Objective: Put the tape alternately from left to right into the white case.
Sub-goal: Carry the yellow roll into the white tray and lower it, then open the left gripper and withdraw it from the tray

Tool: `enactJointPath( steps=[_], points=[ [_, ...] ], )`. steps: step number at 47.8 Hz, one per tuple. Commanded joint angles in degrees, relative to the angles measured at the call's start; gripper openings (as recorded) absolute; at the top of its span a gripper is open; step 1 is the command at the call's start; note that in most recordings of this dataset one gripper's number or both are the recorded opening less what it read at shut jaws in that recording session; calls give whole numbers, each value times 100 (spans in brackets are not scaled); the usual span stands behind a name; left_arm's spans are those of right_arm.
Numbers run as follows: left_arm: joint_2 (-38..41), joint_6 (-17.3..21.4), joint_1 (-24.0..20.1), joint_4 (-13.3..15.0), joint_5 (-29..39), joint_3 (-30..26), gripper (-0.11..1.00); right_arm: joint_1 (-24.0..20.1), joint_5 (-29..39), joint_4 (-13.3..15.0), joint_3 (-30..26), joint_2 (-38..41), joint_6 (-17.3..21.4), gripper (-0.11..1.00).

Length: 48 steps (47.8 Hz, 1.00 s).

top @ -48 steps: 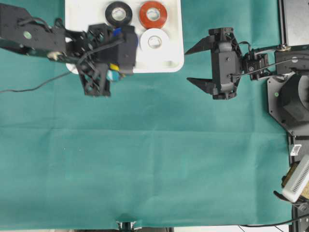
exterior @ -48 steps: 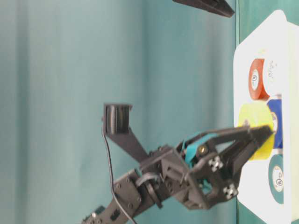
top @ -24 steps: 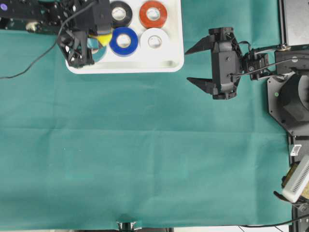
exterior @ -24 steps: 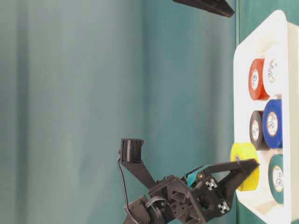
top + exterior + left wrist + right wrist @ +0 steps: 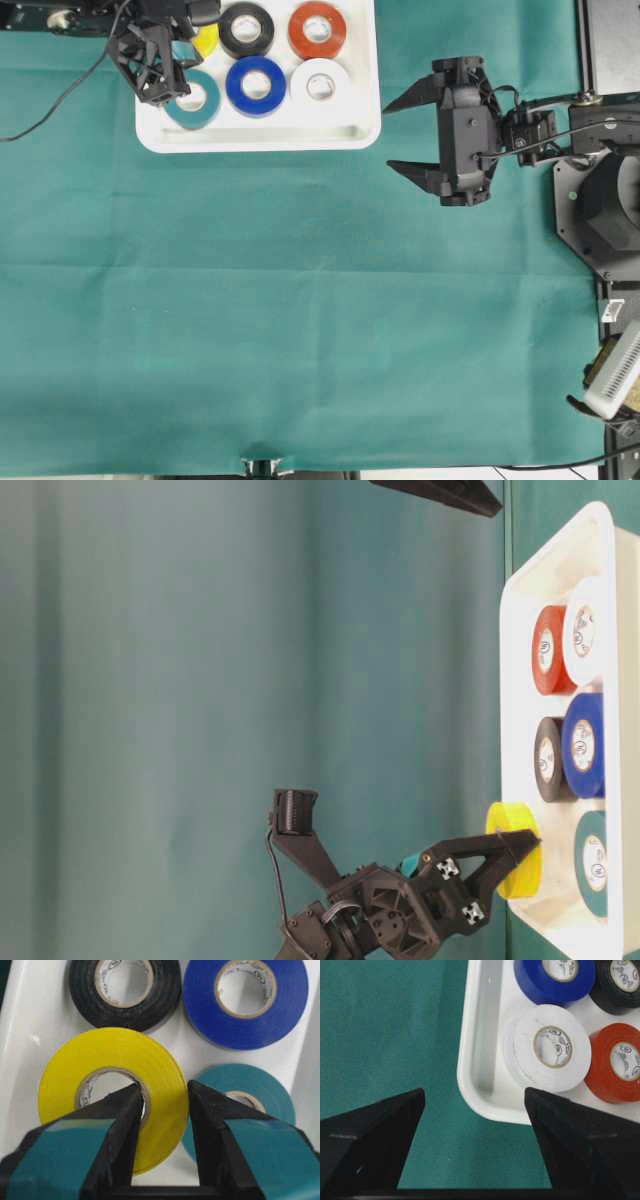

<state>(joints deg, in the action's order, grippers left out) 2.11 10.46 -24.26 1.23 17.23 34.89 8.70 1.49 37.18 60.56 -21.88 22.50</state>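
The white case (image 5: 260, 143) lies at the table's far edge on the left. In it sit black (image 5: 246, 28), red-orange (image 5: 317, 28), teal (image 5: 195, 98), blue (image 5: 255, 85) and white (image 5: 320, 85) tape rolls. My left gripper (image 5: 165, 1097) is shut on the yellow tape (image 5: 100, 1060), one finger in its core and one outside. The yellow tape (image 5: 505, 820) hangs a little higher than the other rolls, over the case's back-left corner, next to the black roll (image 5: 125, 990). My right gripper (image 5: 388, 137) is open and holds nothing, just right of the case, by its corner (image 5: 485, 1105).
Green cloth (image 5: 300, 330) covers the table. The right arm's grey base (image 5: 600, 210) and other dark hardware stand along the right edge. A white ribbed object (image 5: 615, 370) lies at the lower right.
My left gripper has carried the yellow tape from the case's front rim, past the blue roll, to the back-left corner. The right arm has not moved.
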Motion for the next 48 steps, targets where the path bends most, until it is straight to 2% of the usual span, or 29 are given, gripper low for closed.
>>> enactJointPath(
  steps=[1,13,22,27,40,48],
  points=[
    [-88,9,-9,-9,-44,-62,26,-9,-44,-18,-70,-35,9,87],
    [-97,9,-9,-9,-44,-53,29,0,-44,-18,-62,-26,9,87],
    [-123,9,-9,0,-44,-9,82,-9,-44,-18,-62,-35,18,86],
    [-141,0,-9,-9,-44,26,99,-9,-44,-18,-62,-26,53,87],
    [-220,-9,0,-9,-44,79,99,-9,-44,-18,-62,-35,79,87],
    [-404,-35,185,0,-44,167,99,-9,-44,-18,-53,-26,79,87]
  ],
)
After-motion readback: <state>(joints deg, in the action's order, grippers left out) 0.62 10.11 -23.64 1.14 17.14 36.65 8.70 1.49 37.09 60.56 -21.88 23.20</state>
